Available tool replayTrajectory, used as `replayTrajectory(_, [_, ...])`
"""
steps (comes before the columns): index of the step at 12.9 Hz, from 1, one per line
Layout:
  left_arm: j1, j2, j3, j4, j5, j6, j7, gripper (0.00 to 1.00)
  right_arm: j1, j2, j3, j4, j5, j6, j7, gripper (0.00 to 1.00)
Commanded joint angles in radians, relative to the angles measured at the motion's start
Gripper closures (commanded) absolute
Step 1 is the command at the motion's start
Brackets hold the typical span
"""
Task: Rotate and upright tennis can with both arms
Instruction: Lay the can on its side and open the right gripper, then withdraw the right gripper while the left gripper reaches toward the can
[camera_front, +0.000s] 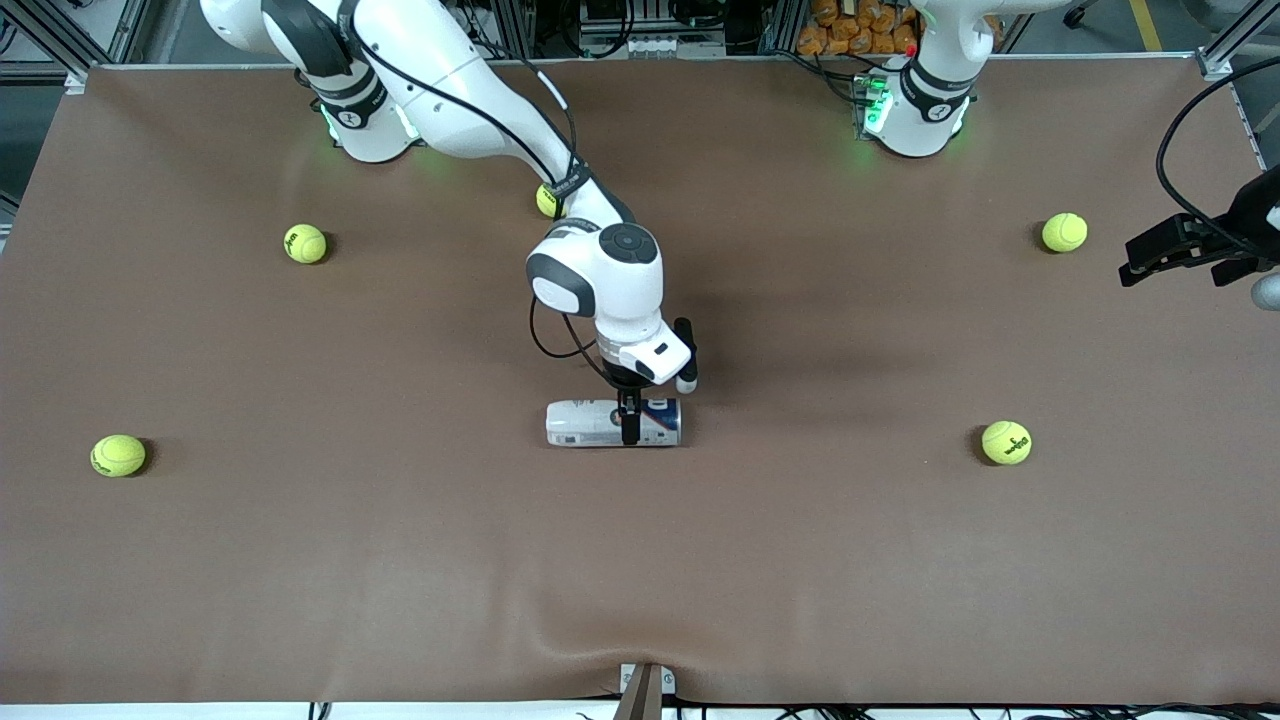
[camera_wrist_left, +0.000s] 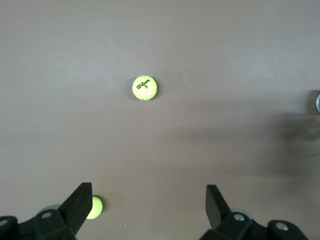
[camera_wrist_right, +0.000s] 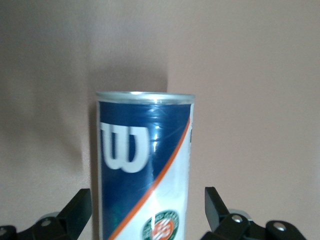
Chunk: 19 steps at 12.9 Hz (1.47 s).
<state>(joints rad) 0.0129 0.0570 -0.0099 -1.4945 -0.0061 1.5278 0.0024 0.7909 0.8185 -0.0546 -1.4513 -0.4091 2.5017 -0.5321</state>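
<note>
Straddling the can: the right gripper (camera_front: 629, 425) stands low over the tennis can (camera_front: 612, 423), its jaws spread wide, one finger on each side of the label and neither visibly pressing it.
Right wrist view: the can (camera_wrist_right: 145, 170) fills the gap between the two black fingers (camera_wrist_right: 79, 206), silvery rim away from the camera, with daylight showing on both sides.
Can: lying on its side mid-surface, long axis running between the two arms' ends of the table, navy end toward the left arm's end.
Step in hand: by appearance a grasp or a regrasp partway through the rotation; the can is not yet upright.
Doing it well: close squarely across the body, not on the rim, and gently, since thin clear plastic is likely to flex and a round wall can roll out of the pinch.
Left gripper (camera_front: 1185, 255): released, waiting in the air over the left arm's end of the surface, well apart from the can; nothing lies between its fingers.
Surface (camera_front: 400, 580): brown cloth, slightly rucked at the edge nearest the front camera.
Tennis balls: five scattered wide, the closest (camera_front: 548, 200) partly hidden by the right arm, none near the can.
Room: metal framing and cables along the edge where the bases stand.
</note>
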Motion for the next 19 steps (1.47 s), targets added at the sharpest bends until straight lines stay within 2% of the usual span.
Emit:
replayTrajectory(1, [0.004, 0.010, -0.005, 0.010, 0.020, -0.012, 0.002, 0.00, -0.018, -0.090, 0.022, -0.093, 0.103, -0.006, 0.014, 0.00])
replayTrajectory(4, [-0.010, 0.017, -0.007, 0.011, 0.014, -0.014, -0.001, 0.00, -0.039, -0.157, 0.022, -0.120, 0.228, -0.096, 0.014, 0.00])
replayTrajectory(6, [-0.013, 0.036, -0.010, 0.011, 0.021, -0.012, 0.001, 0.00, -0.080, -0.185, 0.021, -0.120, 0.396, -0.176, 0.017, 0.00])
replayTrajectory(8, [-0.011, 0.046, -0.012, 0.008, 0.021, -0.014, 0.005, 0.00, -0.157, -0.209, 0.018, -0.120, 0.486, -0.217, 0.056, 0.00])
replayTrajectory(11, [-0.016, 0.052, -0.016, 0.007, 0.021, -0.014, -0.001, 0.00, -0.283, -0.277, 0.016, -0.118, 0.487, -0.363, 0.223, 0.00])
replayTrajectory(16, [-0.022, 0.093, -0.018, 0.007, -0.034, -0.012, 0.004, 0.00, -0.576, -0.386, 0.018, -0.116, 0.490, -0.633, 0.235, 0.00])
replayTrajectory(17, [-0.031, 0.112, -0.018, 0.007, -0.058, -0.012, 0.005, 0.00, -0.631, -0.421, 0.018, -0.116, 0.498, -0.683, 0.230, 0.00])
replayTrajectory(19, [-0.031, 0.158, -0.018, 0.007, -0.202, -0.012, 0.005, 0.00, -0.721, -0.479, 0.015, -0.107, 0.498, -0.814, 0.222, 0.00])
